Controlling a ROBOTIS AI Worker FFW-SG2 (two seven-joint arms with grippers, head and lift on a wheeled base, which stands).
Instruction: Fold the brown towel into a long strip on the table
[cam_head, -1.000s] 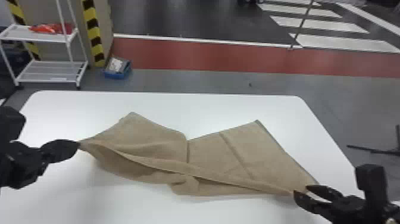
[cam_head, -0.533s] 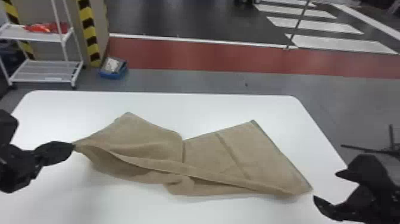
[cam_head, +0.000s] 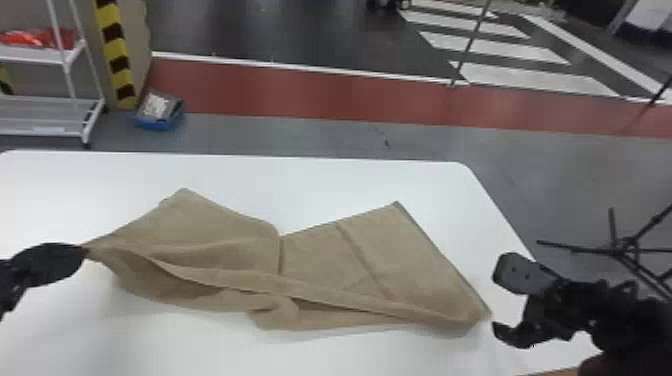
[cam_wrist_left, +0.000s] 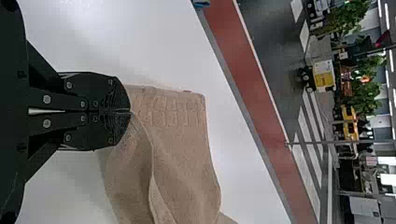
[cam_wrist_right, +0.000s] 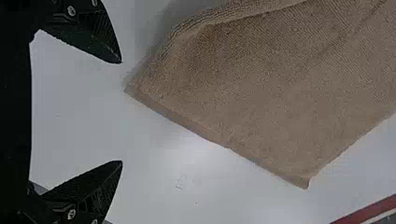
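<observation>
Sprawling unevenly, a creased brown towel (cam_head: 325, 260)

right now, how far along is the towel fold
Part way, by the look of it: the brown towel has a layer folded over, but crookedly, on the table. In hand: its left end, pinched by the left gripper; the right gripper stands open beside the other end. Left: straighten the layers and narrow the wide spread into a strip.

Red floor band (cam_head: 300, 92), perhaps greenery (cam_wrist_left: 348, 19).
</observation>
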